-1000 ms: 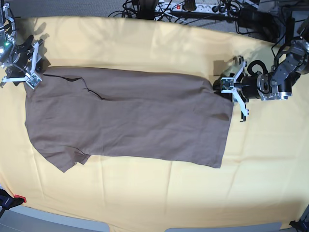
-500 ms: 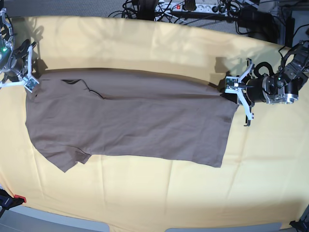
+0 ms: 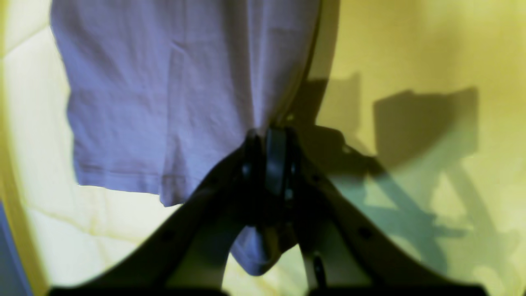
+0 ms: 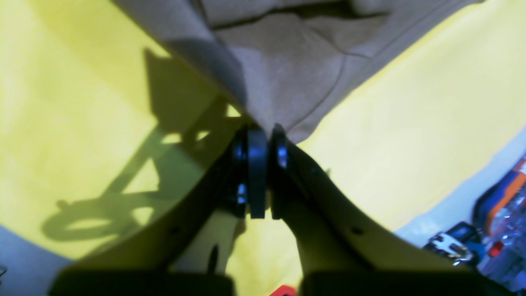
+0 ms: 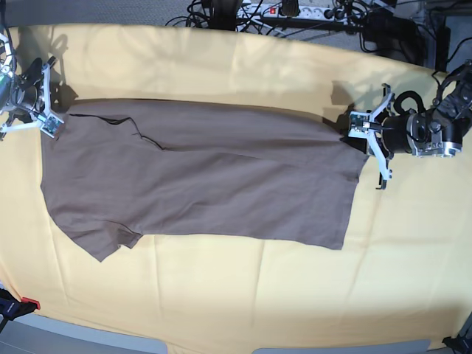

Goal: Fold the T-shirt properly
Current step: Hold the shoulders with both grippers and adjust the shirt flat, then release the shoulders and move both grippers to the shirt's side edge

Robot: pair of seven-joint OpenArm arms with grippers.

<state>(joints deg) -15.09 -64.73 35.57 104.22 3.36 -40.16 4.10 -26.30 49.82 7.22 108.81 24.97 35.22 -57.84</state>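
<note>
The left gripper point(image 5: 361, 133) was clamped on the hem corner of the T-shirt point(image 5: 199, 173); the right gripper point(image 5: 50, 118) pinched its shoulder edge. The shirt's far edge was held stretched above the yellow cloth point(image 5: 243, 295). Both arms ran partly out of frame.

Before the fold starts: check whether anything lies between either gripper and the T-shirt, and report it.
Nothing visible does. The left gripper is shut on the T-shirt at its hem corner, and the right gripper is shut on its shoulder edge. Only the yellow cloth lies around it.
</note>
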